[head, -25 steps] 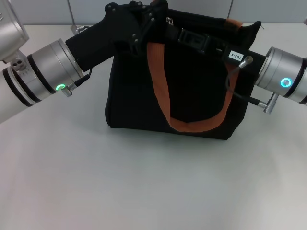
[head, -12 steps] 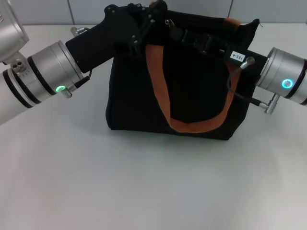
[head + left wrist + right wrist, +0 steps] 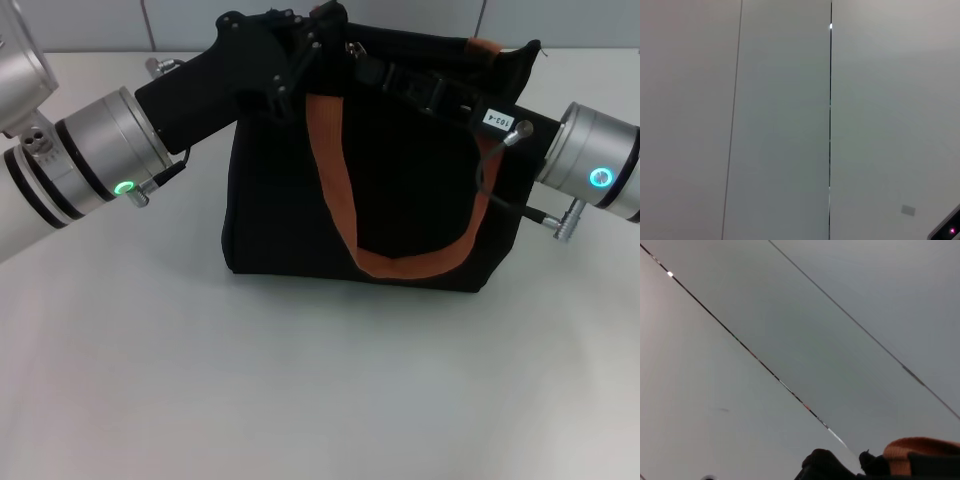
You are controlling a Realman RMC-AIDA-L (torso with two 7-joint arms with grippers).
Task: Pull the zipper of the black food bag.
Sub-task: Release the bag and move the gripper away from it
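Observation:
The black food bag (image 3: 400,190) stands upright mid-table in the head view, with an orange strap handle (image 3: 335,190) looping down its face. The silver zipper (image 3: 352,45) sits on the top edge near the bag's left corner. My left gripper (image 3: 312,40) reaches in from the left and is shut on the bag's top left corner. My right gripper (image 3: 368,66) lies along the top edge from the right, its tip just right of the zipper. The right wrist view shows mostly wall panels, with only a strap end (image 3: 920,449) and a bit of the bag's edge (image 3: 825,466).
The bag stands on a pale grey table (image 3: 300,380) with open surface in front of it. A grey panelled wall (image 3: 90,22) runs behind. The left wrist view shows only wall panels (image 3: 780,120).
My right gripper has closed at the bag's top edge, by the zipper. The left gripper, the zipper and the bag have stayed put.

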